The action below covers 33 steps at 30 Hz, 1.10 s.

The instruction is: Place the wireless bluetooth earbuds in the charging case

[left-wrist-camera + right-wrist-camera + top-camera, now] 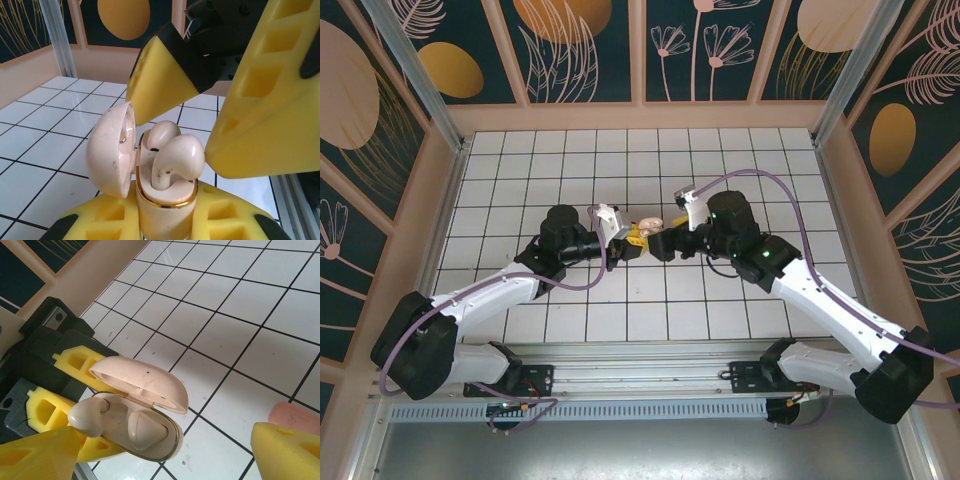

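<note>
Both earbuds point(172, 155) lie in the charging case point(162, 212) clamped by my left end effector point(622, 238); one looks unseated, my right end effector point(668, 242) spread apart.

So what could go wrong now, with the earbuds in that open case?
One earbud stands proud of the charging case, so it may tip out or block the lid. The open right pincer hangs close beside it; a nudge could flick it away or twist the case in the left pincer.
</note>
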### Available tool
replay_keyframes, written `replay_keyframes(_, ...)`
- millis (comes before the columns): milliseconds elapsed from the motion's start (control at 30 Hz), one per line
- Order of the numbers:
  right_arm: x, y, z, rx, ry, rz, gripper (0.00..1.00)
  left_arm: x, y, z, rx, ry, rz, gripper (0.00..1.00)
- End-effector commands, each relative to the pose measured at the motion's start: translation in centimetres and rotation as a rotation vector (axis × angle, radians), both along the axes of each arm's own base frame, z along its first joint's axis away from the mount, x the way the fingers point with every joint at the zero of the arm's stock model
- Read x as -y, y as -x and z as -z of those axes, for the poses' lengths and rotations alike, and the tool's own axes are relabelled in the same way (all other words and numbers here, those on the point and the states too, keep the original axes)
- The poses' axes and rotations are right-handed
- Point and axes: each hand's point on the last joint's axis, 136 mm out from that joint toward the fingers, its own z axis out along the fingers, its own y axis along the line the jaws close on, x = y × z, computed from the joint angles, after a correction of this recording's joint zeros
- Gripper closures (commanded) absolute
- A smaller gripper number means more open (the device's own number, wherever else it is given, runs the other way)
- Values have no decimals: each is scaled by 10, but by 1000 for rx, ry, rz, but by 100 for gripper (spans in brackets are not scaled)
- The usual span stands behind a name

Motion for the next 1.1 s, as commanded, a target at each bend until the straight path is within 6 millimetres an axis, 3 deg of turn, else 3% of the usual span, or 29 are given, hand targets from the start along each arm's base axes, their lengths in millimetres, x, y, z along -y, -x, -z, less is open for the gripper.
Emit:
replay_keyframes(0, 12, -11, -7, 25, 5, 50, 12, 1, 9, -21, 47, 46, 44, 89)
replay_keyframes(200, 10, -7, -13, 28, -30, 12, 12, 2, 10, -22, 48, 48, 49, 89)
replay_keyframes(433, -2, 19, -46, 89, -214, -190, 11, 3, 13, -24, 49, 57, 70, 89)
replay_keyframes(567, -1, 14, -44, 49, -238, -214, 13, 5, 22, -30, 49, 86, 126, 89)
replay_keyframes(800, -15, 23, -43, -13, -279, -326, 19, 6, 25, -31, 44, 101, 150, 89)
replay_keyframes(967, -18, 42, -61, 25, -345, -432, 24, 5, 13, -25, 15, 64, 87, 89)
replay_keyframes(1067, -7, 48, -77, 98, -389, -442, 25, 5, 1, -14, -45, 6, 20, 89)
